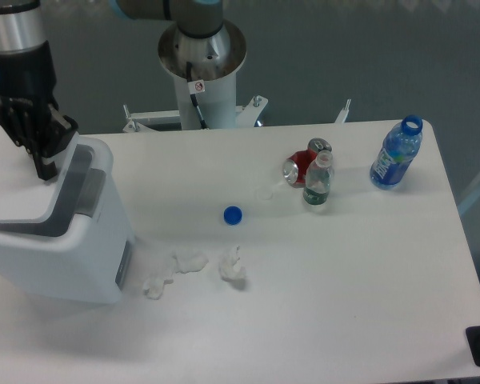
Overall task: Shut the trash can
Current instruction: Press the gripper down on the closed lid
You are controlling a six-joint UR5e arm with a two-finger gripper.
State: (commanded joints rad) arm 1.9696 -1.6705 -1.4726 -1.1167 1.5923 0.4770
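The trash can, a big white boxy bin, stands on the table's left side. Its flat white lid is lowered almost level over the opening, leaving only a thin dark gap along the right and front edges. A grey latch strip runs along the rim to the right of the lid. My gripper points down from above with its black fingers drawn together, the tips resting on the lid's right edge. Nothing is held between the fingers.
A blue cap lies mid-table. Crumpled tissues lie just right of the bin's base. A red can, a small clear bottle and a blue bottle stand at the right. The arm's pedestal is behind the table.
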